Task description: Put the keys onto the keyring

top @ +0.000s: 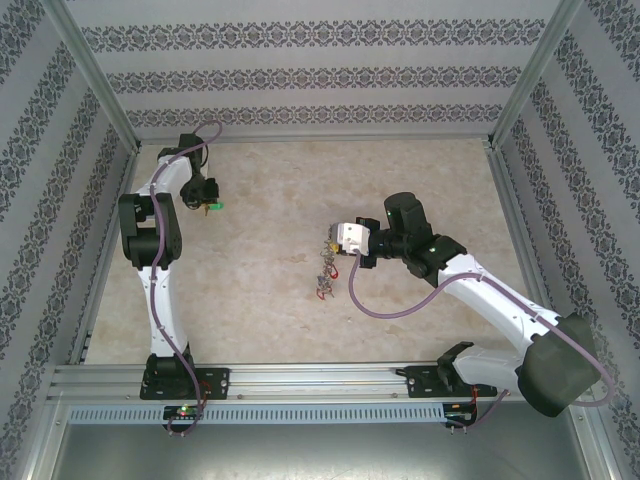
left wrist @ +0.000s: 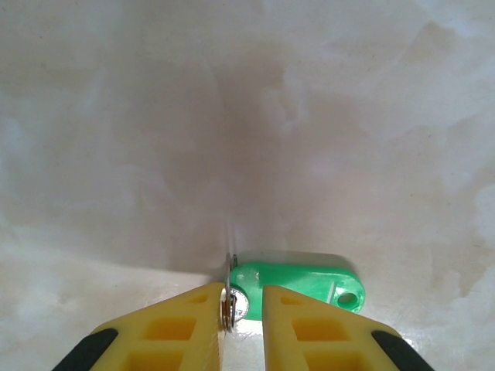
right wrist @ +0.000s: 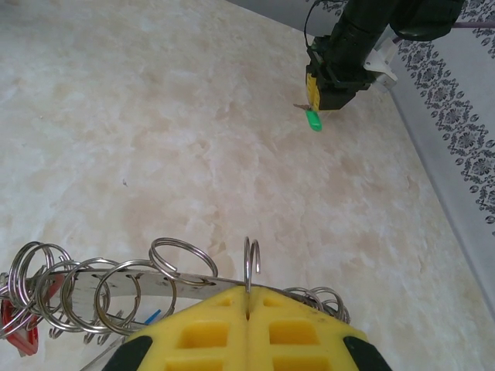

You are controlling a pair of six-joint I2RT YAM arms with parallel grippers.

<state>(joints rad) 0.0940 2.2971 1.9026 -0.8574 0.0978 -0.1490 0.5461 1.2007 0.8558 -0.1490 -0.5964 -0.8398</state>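
My left gripper (left wrist: 242, 297) is closing on a small metal key (left wrist: 229, 303) with a green tag (left wrist: 298, 283). The key's head lies flat against the left finger, and the tag sticks out to the right, just above the table. From above, this gripper (top: 207, 207) is at the far left with the green tag (top: 215, 207) at its tip. My right gripper (right wrist: 248, 292) is shut on the keyring (right wrist: 178, 280), pinching one upright split ring (right wrist: 251, 263) on its metal band. The keyring (top: 325, 272) hangs under the right gripper (top: 330, 240) at mid-table, carrying a red tag (right wrist: 19, 325).
Several empty split rings (right wrist: 93, 297) line the band. The left arm's gripper (right wrist: 325, 77) with the green tag (right wrist: 312, 120) is far off across the marbled tabletop (top: 420, 180). Patterned walls and metal frame posts (top: 95, 75) enclose the table.
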